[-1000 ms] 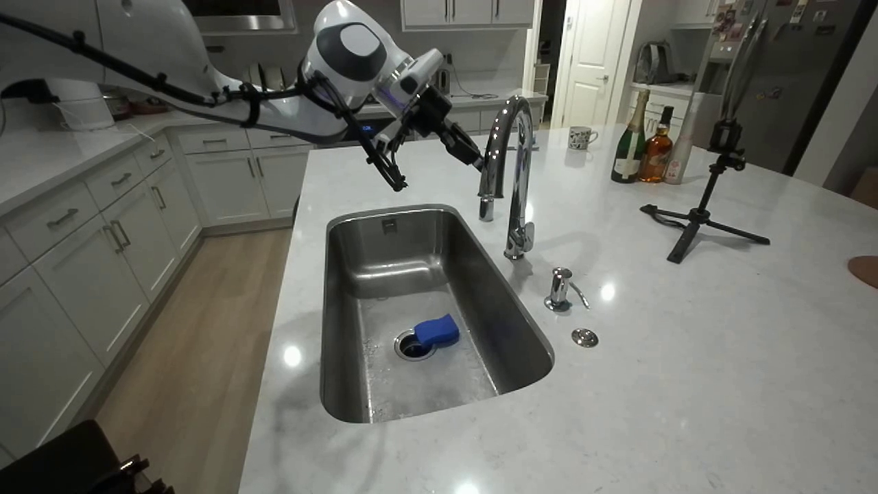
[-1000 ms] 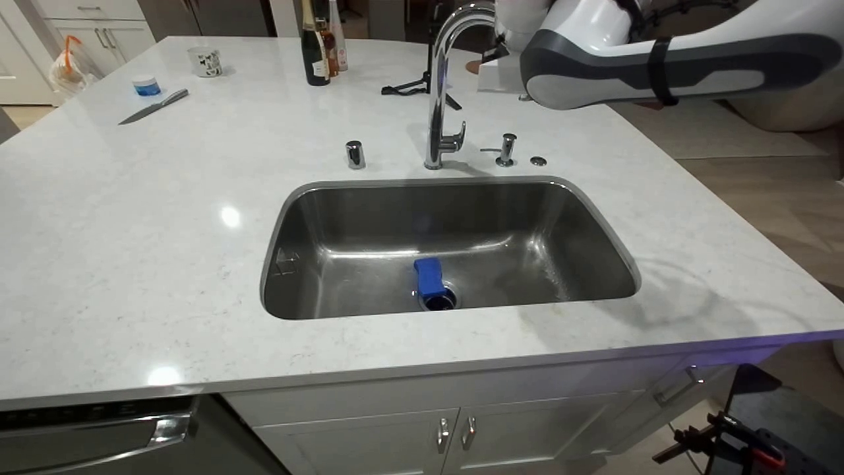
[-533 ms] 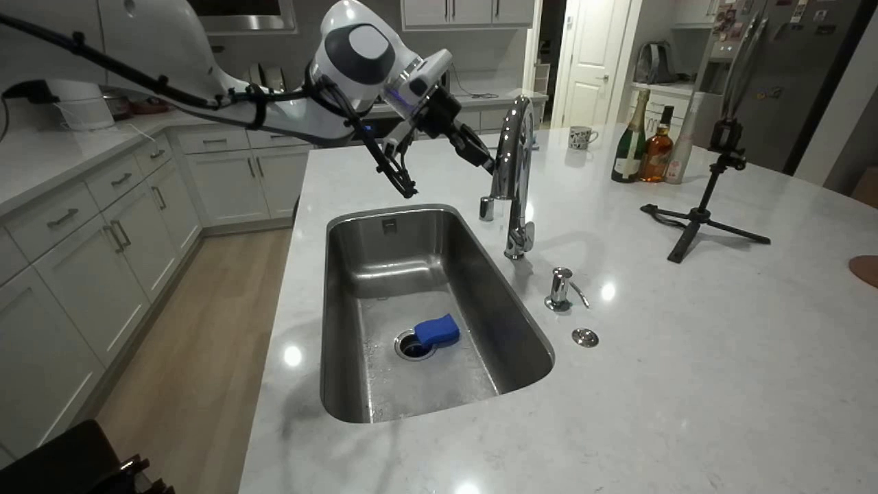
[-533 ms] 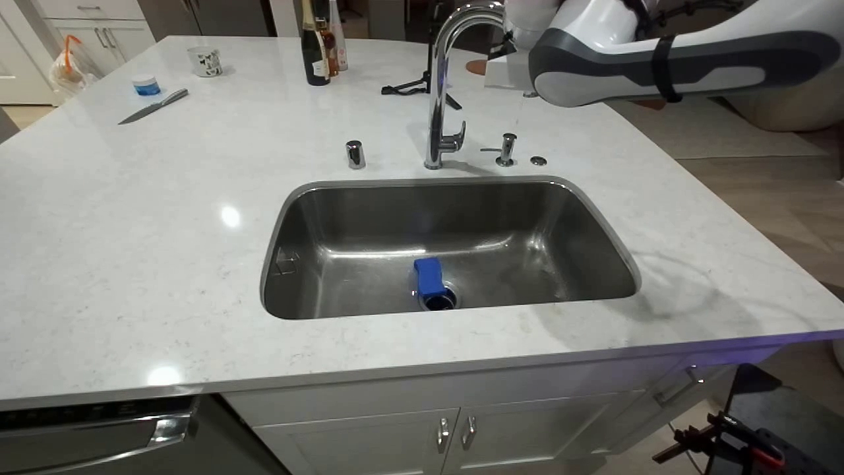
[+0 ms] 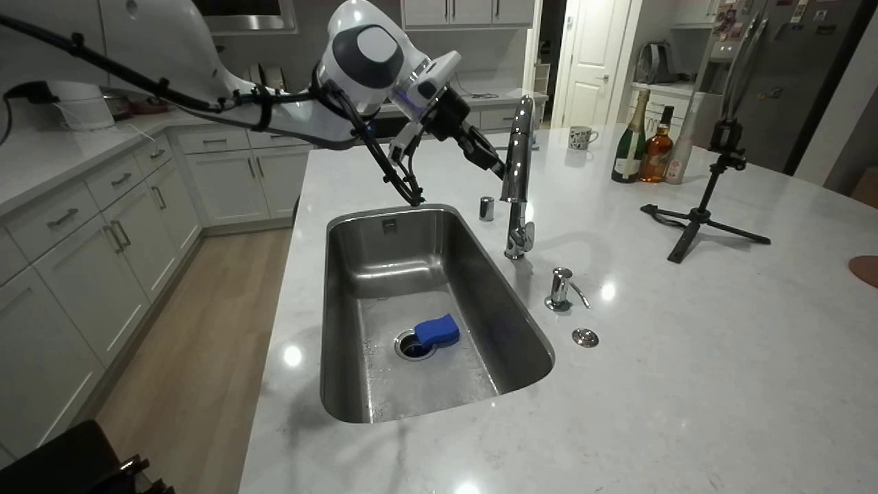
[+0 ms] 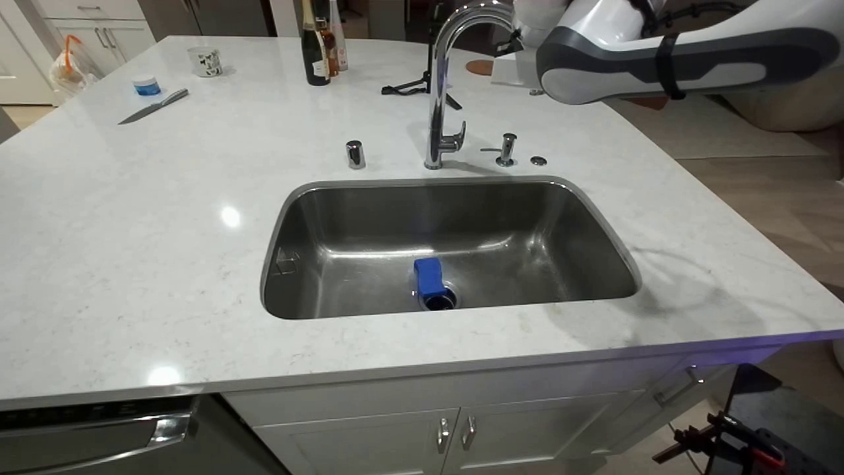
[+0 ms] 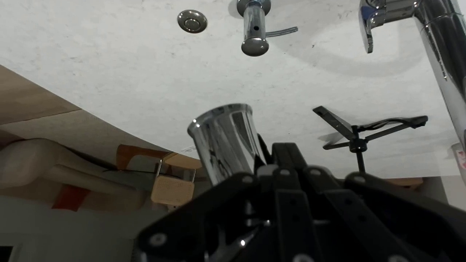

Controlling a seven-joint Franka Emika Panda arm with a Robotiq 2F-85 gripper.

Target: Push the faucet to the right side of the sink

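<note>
The faucet, a tall chrome gooseneck (image 5: 518,158), stands beside the long edge of the stainless sink (image 5: 411,252). In an exterior view the faucet (image 6: 437,99) rises behind the sink (image 6: 455,201), its spout arching right towards the arm. My gripper (image 5: 501,169) is beside the spout's hanging end. In the wrist view the gripper (image 7: 288,148) has its fingers together with nothing visible between them. The spout end of the faucet (image 7: 226,140) is just left of the fingers and seems to touch them. In an exterior view the arm and spout hide the fingertips.
A soap dispenser (image 5: 560,288) and flat chrome cap (image 5: 585,337) are near the faucet base. A short chrome cylinder (image 5: 486,208) stands on its other side. A blue sponge (image 5: 437,331) lies by the drain. Behind are a black tripod (image 5: 698,216) and bottles (image 5: 627,147).
My gripper has moved along the sink with the spout. The spout has swung from the chrome cylinder's side towards the soap dispenser's side. The faucet base has stayed in place.
</note>
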